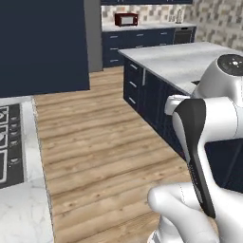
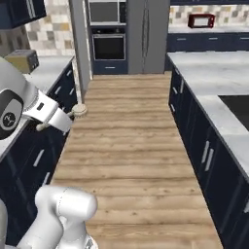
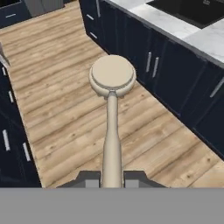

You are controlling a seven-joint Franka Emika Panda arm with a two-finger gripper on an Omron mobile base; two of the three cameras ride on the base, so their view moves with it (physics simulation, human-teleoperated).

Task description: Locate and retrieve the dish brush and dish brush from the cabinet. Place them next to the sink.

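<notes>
My gripper (image 3: 112,177) is shut on the handle of the pale tan wooden dish brush (image 3: 112,78). The brush's round head points away from the hand, out over the wood floor. From the right base view the same brush (image 2: 80,111) sticks out of the gripper (image 2: 65,121) at the left, level with the left counter's edge. The black sink (image 2: 237,109) is set into the island counter on the right, and also appears as a dark basin (image 3: 192,11) beyond the brush. The navy cabinet (image 1: 42,47) fills the upper left, its inside hidden.
A black stovetop (image 1: 9,142) lies in the marble counter at left. The island counter (image 1: 185,61) with navy drawers (image 2: 206,155) runs along the right. Wood floor (image 2: 126,146) forms the aisle between them. A red microwave (image 1: 126,19) and a toaster (image 2: 22,59) stand on far counters.
</notes>
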